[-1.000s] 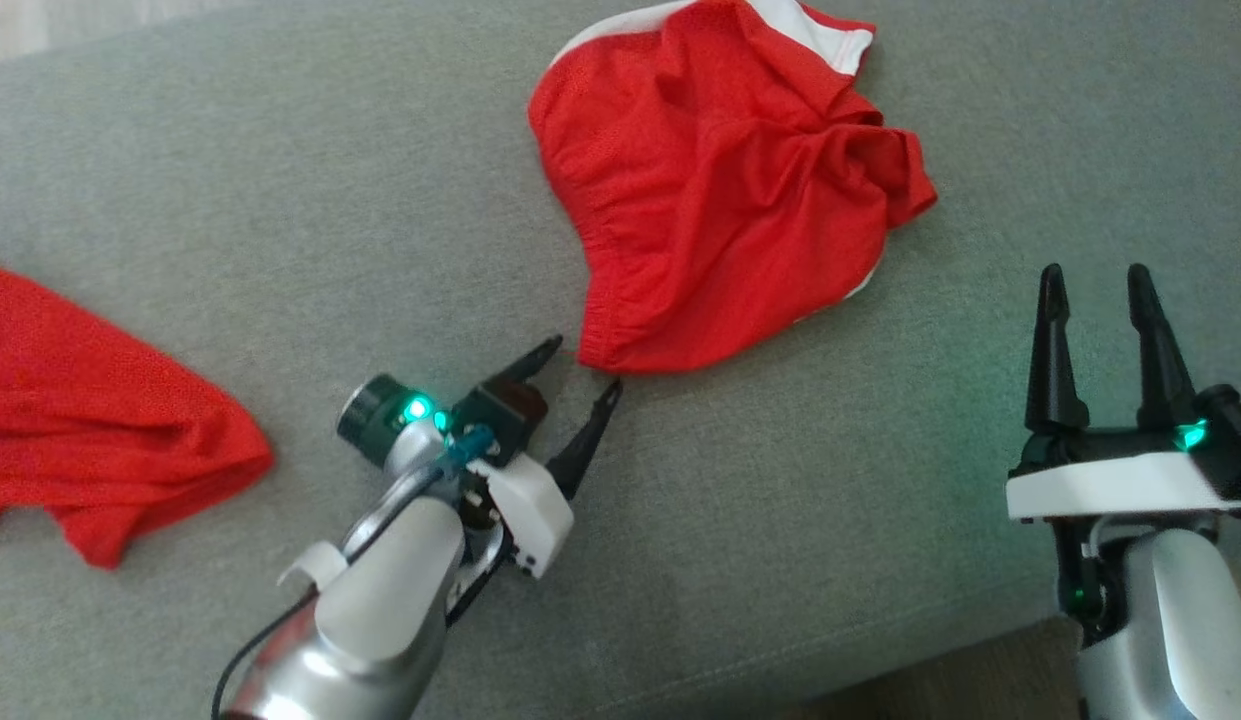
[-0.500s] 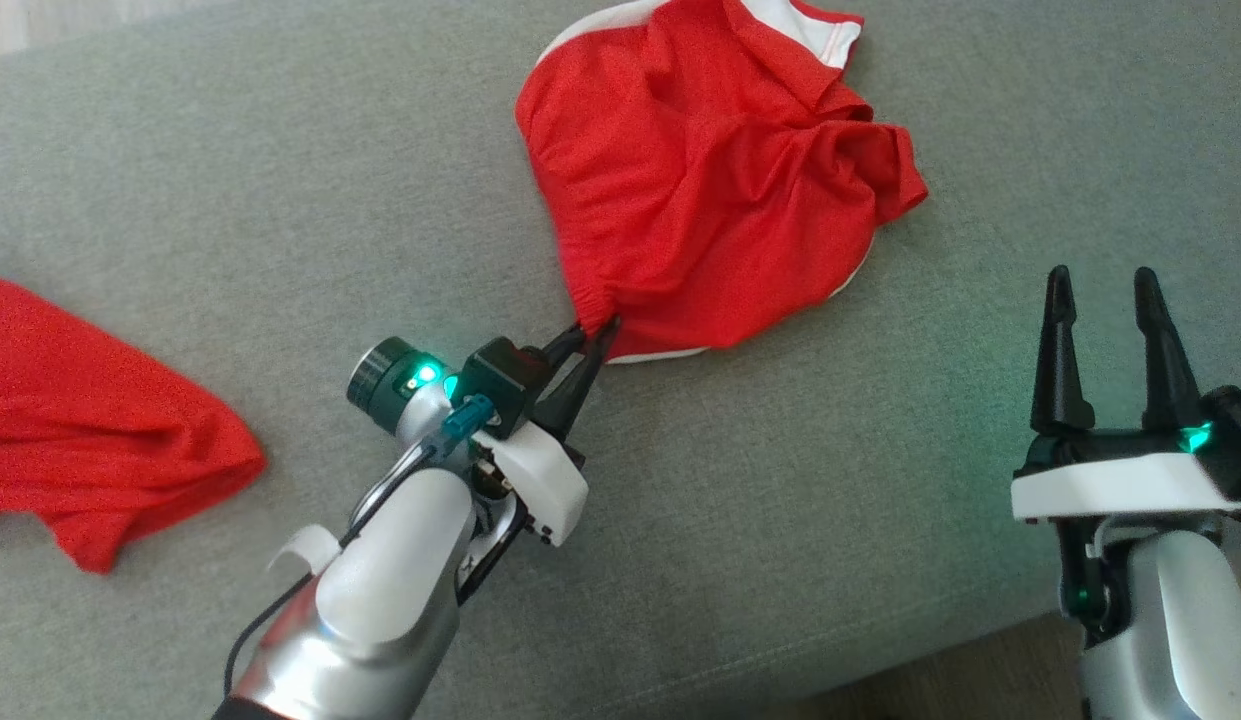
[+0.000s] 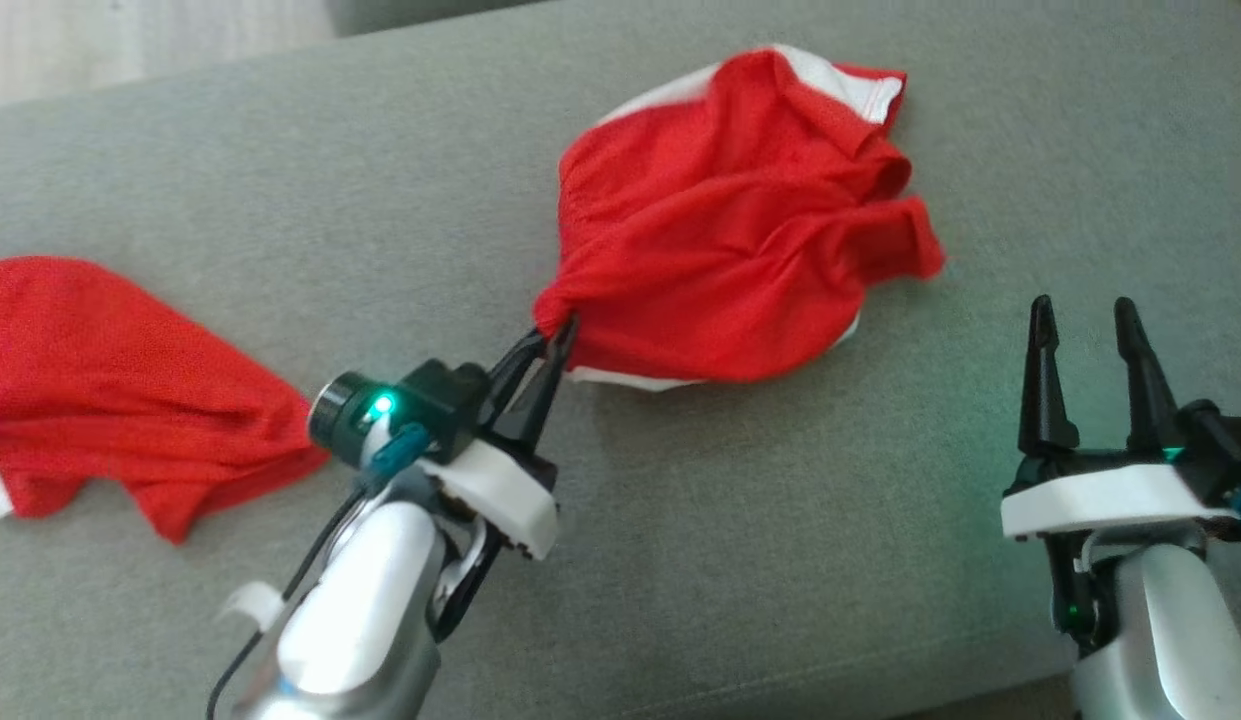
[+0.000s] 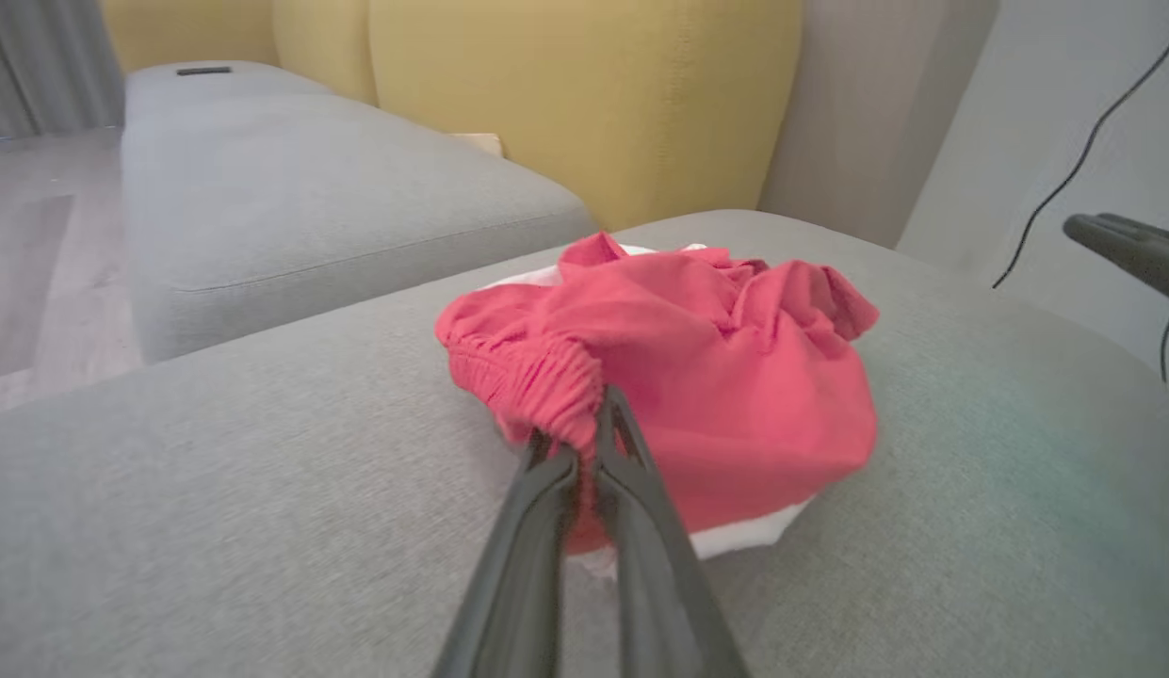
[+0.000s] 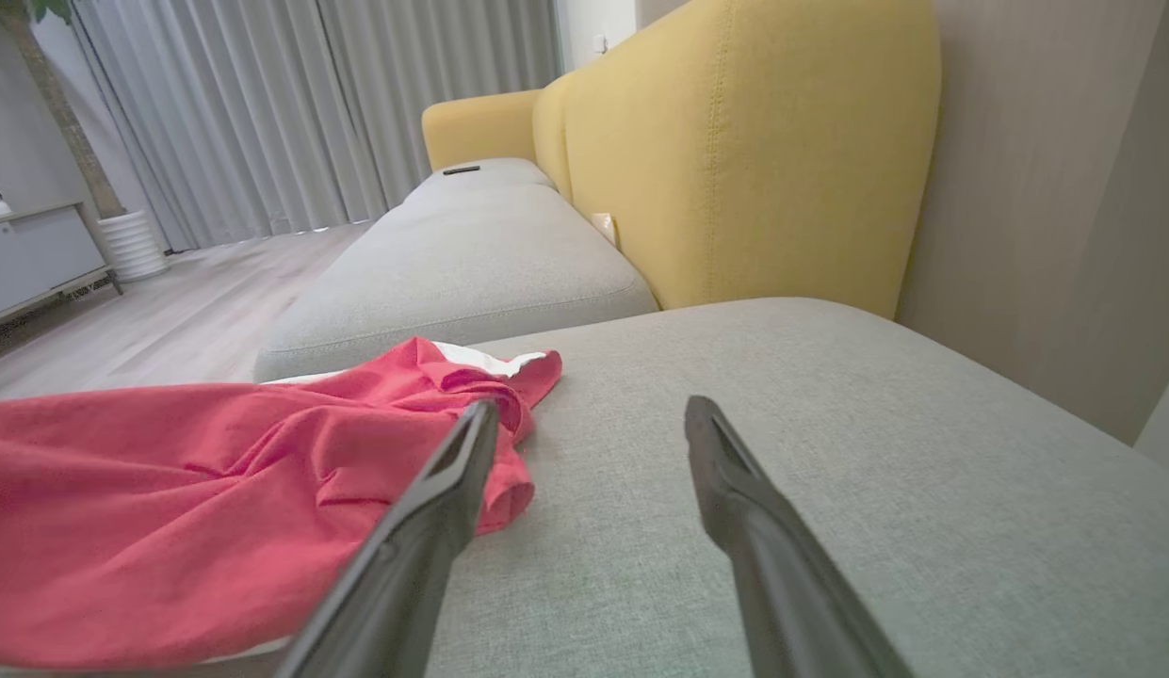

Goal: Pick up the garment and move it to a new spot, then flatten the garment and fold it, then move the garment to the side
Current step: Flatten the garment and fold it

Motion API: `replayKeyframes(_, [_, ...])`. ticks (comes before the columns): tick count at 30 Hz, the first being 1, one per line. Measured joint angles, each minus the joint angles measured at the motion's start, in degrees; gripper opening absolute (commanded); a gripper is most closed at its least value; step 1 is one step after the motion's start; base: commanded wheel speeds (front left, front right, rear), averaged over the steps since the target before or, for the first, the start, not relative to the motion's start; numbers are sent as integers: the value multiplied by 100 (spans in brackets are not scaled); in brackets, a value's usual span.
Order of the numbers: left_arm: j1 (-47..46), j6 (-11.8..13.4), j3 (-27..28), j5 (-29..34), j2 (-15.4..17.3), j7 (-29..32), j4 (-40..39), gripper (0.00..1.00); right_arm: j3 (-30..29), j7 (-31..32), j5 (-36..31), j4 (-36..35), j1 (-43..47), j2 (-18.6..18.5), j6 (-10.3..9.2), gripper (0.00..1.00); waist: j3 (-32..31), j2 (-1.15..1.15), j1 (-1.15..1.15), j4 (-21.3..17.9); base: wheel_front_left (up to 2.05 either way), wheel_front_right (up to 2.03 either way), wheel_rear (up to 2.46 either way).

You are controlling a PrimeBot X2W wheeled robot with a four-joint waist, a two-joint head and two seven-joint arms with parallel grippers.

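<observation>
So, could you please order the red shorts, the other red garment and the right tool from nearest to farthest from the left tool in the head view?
1. red shorts: gripped at the waistband by the left tool.
2. other red garment: lying apart, off to its left.
3. right tool: open, far off to the right.

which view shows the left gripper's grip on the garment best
Left wrist view: close up, the left gripper is shut on the gathered elastic edge of the garment. Head view shows the same pinch from above, smaller. Right wrist view shows the garment's crumpled far end.
</observation>
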Motion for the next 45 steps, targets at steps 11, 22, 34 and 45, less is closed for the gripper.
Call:
replayKeyframes(11, [552,201,416,43,5,0,19,75,133,111,-41,120,49,0,0,100,-210,0,0,322,0,0,0])
replayKeyframes(22, [609,391,735,43,-65,0,-450,100,165,213,-208,219,54,0,0,100,-156,0,0,646,0,0,0])
replayKeyframes(34, [946,393,606,-111,-86,0,-800,100,63,515,-936,1268,-300,-2,1,100,-83,0,0,1094,0,0,0])
replayKeyframes(45, [945,470,519,-249,-87,0,-898,100,-456,427,-1601,2154,-1066,-5,0,0,32,0,0,1179,0,0,0])
